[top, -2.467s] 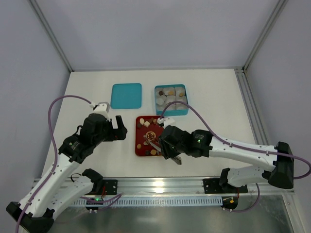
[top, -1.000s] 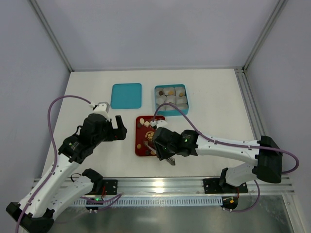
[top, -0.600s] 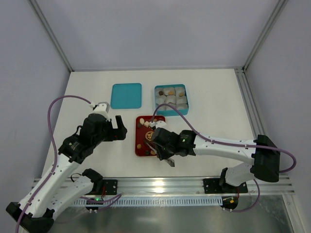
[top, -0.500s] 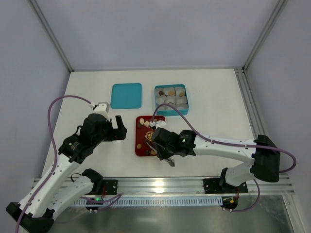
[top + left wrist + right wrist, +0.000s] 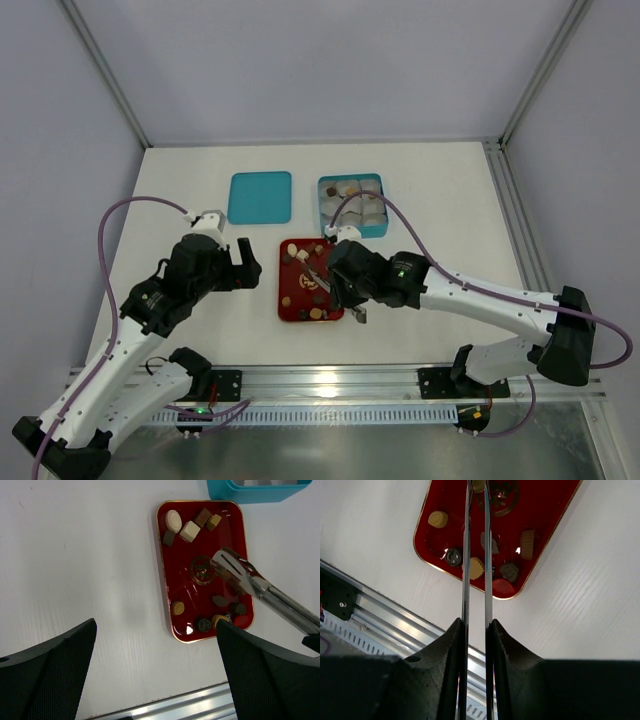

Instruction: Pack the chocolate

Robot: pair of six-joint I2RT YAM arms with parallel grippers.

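The red tray (image 5: 282, 285) holds several small chocolates: cream and brown pieces (image 5: 300, 257) at its far end and others (image 5: 312, 313) at its near end. They also show in the left wrist view (image 5: 190, 531) and the right wrist view (image 5: 477, 568). My right gripper (image 5: 342, 287) (image 5: 476, 625) is shut on metal tongs (image 5: 318, 277) (image 5: 260, 587) (image 5: 465, 555). The tong tips hang over the tray's middle. A small tan piece seems to sit between them at the top edge of the right wrist view. My left gripper (image 5: 247, 265) (image 5: 156, 630) is open and empty, left of the tray.
A teal box (image 5: 321, 208) with pale paper cups, some holding pieces, stands behind the tray. Its teal lid (image 5: 260, 197) lies to the left of it. A metal rail (image 5: 330, 385) runs along the table's near edge.
My right arm has pulled the tongs from the tray's near left part up toward its middle and swung its wrist to the right. The left arm has not moved.
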